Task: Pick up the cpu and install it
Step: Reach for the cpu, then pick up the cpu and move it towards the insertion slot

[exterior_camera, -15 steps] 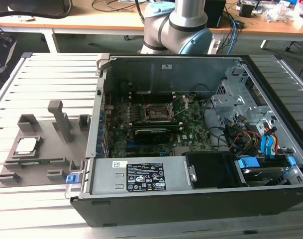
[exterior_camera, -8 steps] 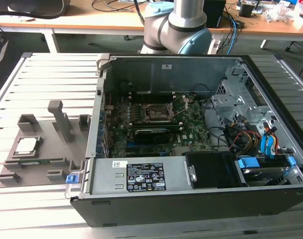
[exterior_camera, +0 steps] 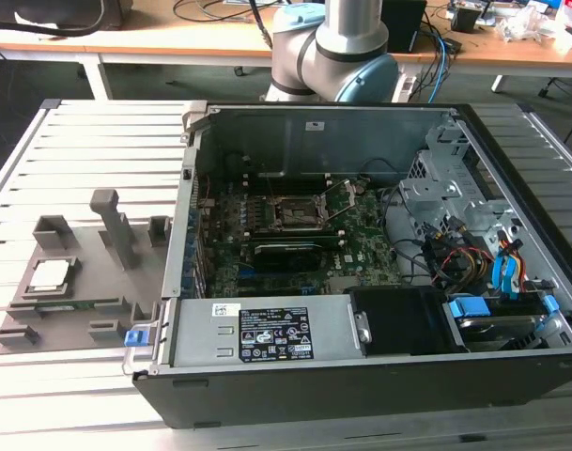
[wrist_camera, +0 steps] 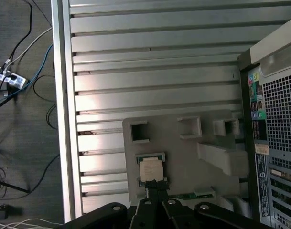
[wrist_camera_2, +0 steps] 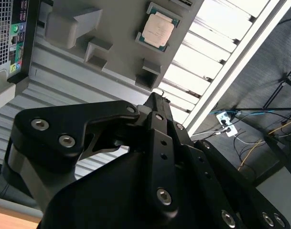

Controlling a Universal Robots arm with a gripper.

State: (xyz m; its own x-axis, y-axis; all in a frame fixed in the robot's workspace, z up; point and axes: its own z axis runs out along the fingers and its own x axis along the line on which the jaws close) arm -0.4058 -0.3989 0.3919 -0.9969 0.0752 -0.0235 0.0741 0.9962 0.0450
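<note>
Gripper (wrist_camera_2: 157, 95): I am hovering with its fingers pressed together, gripping nothing.
Cpu (wrist_camera_2: 157, 29): lying beyond my fingertips, apart from them (seated in the grey holder (wrist_camera_2: 114, 24)).

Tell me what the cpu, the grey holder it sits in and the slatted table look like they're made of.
The cpu: pale silver-grey top with a dull sheen, likely metal. The holder: matte grey with moulded blocks, probably plastic. The table: pale ribbed slats catching the light, seemingly aluminium.
</note>
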